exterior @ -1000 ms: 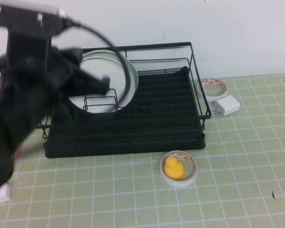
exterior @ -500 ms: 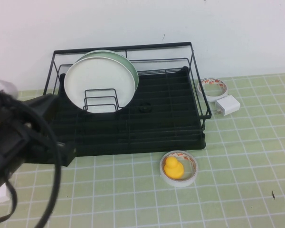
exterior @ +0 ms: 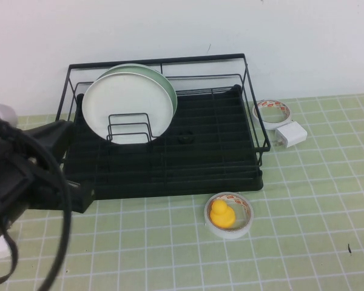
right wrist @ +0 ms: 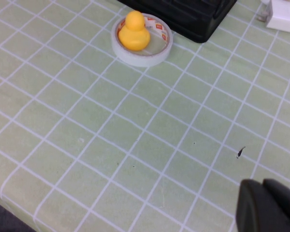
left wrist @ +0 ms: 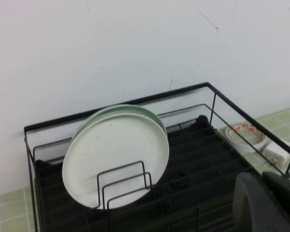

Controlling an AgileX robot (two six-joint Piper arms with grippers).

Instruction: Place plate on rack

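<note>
Two grippers are about, neither holding anything I can see. The left gripper (exterior: 67,182) is held high by the rack's near left corner, and whether its fingers are parted I cannot tell; the same goes for the right gripper (right wrist: 268,205), which hangs over bare green-checked mat.

The white plate (exterior: 127,108) stands upright in the black wire dish rack (exterior: 255,130), between the dividers, leaning against the mint-green plate (exterior: 168,88) behind it.

The risk I see is that left arm clipping the rack frame and jolting both plates loose.

Nearby a yellow duck (exterior: 220,213) sits inside a tape roll (exterior: 242,209).
</note>
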